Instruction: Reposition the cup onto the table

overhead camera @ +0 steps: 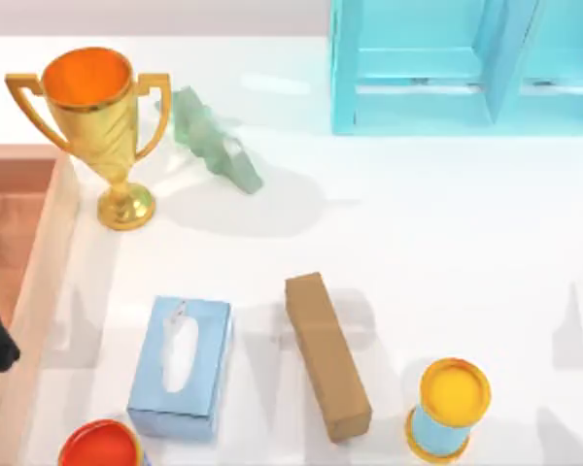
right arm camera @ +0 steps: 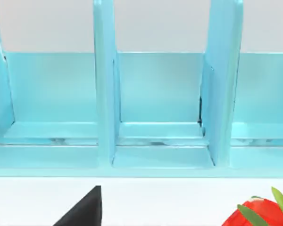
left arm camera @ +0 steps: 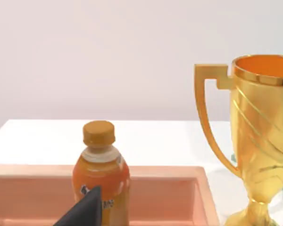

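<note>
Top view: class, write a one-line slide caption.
Gold trophy, tissue box, brown block and yellow-lidded can on the white table.

The table [overhead camera: 447, 252] carries a trophy [overhead camera: 95, 121], tissue box [overhead camera: 180, 367], brown block [overhead camera: 326, 355] and yellow-lidded can [overhead camera: 449, 408].

The worktop [overhead camera: 418, 243] is lying flat and level, a broad glossy white surface catching soft shadows and reflections. It is stretching out below and ahead of the right jaws, and is spreading farther off beyond the left jaws.
</note>
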